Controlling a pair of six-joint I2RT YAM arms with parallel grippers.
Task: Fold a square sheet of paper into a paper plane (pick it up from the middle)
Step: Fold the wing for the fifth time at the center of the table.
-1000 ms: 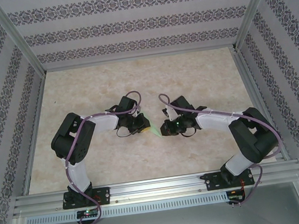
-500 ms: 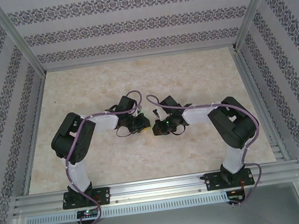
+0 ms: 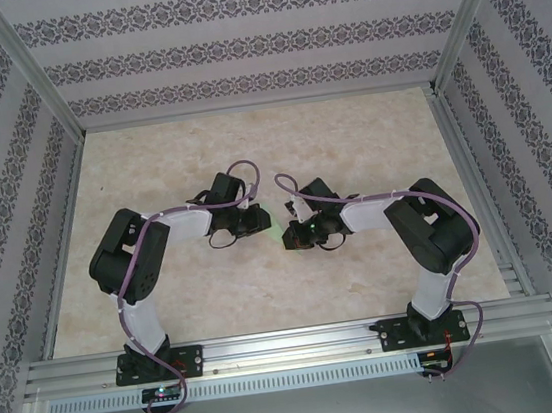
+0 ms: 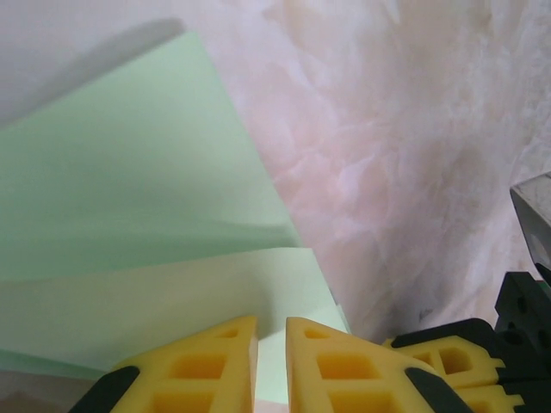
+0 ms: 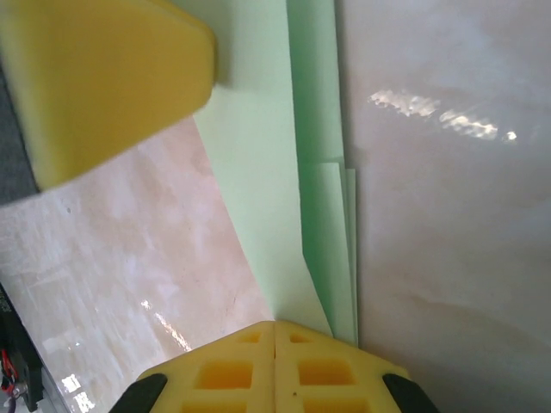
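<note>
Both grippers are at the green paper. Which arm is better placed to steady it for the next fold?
Probably right: the right gripper is shut on the paper where its layered edges meet. The left gripper is parted over spread flaps and is free to fold.

Mid-table: left gripper, right gripper crowd folded paper; surrounding table open.

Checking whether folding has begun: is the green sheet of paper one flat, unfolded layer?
No: in the right wrist view the sheet of paper lies in several overlapping layers with stepped edges.
</note>
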